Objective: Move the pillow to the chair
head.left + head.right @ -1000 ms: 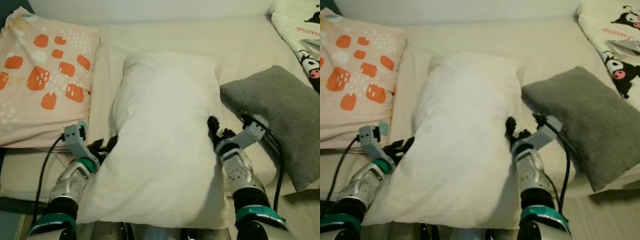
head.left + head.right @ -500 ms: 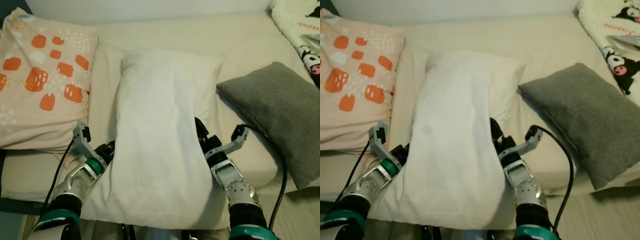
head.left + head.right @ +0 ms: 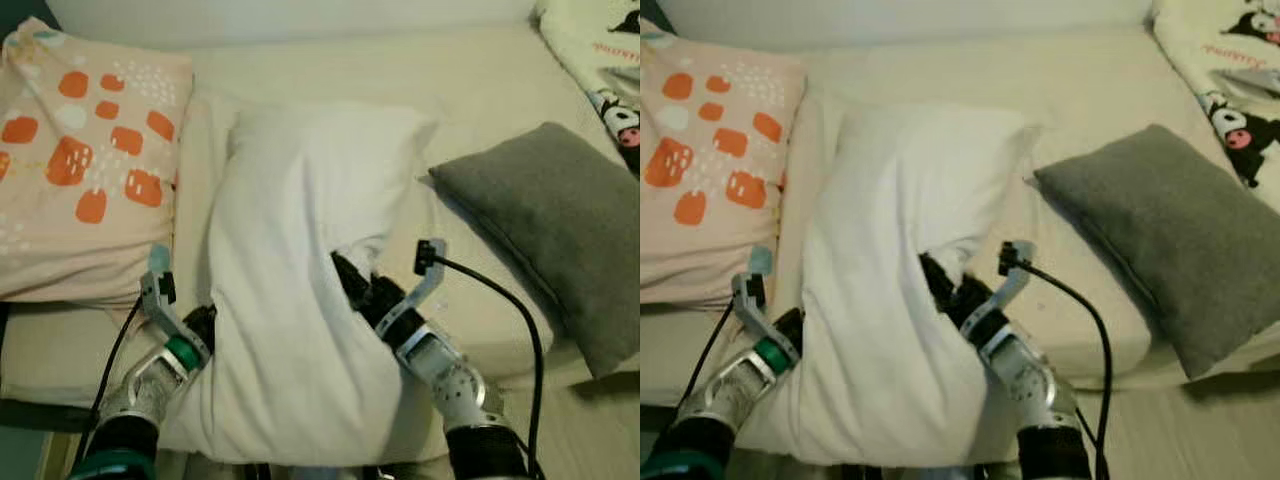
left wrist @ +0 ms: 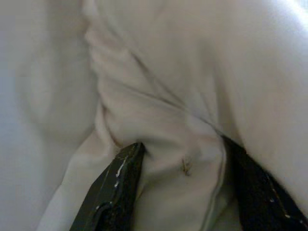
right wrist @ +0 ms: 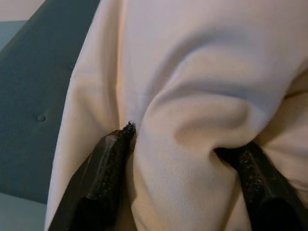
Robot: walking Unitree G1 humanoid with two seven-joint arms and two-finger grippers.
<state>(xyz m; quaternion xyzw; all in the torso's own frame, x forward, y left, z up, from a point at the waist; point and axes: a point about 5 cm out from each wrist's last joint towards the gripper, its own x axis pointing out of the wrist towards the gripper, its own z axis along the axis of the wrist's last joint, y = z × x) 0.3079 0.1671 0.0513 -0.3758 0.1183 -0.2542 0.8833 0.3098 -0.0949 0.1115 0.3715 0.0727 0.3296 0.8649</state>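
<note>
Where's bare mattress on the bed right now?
Free: the strip behind the white pillow, along the wall, and the patch between it and the grey cushion. Crowded: the near edge, where the left tool and right tool pinch the pillow; the orange-patterned pillow covers the left.

Cream-sheeted bed [image 3: 480, 75] across the frame, bearing 3 pillows: orange-patterned peach pillow [image 3: 85, 160] upper left, plain white pillow [image 3: 300, 290] centre, grey fabric cushion [image 3: 550, 220] right; cartoon-printed blanket [image 3: 600, 50] upper right.

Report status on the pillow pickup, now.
Left gripper and right gripper each pinching a fold of the white pillow. Pillow on the bed, bunched between them. Grey cushion close on the right.
</note>
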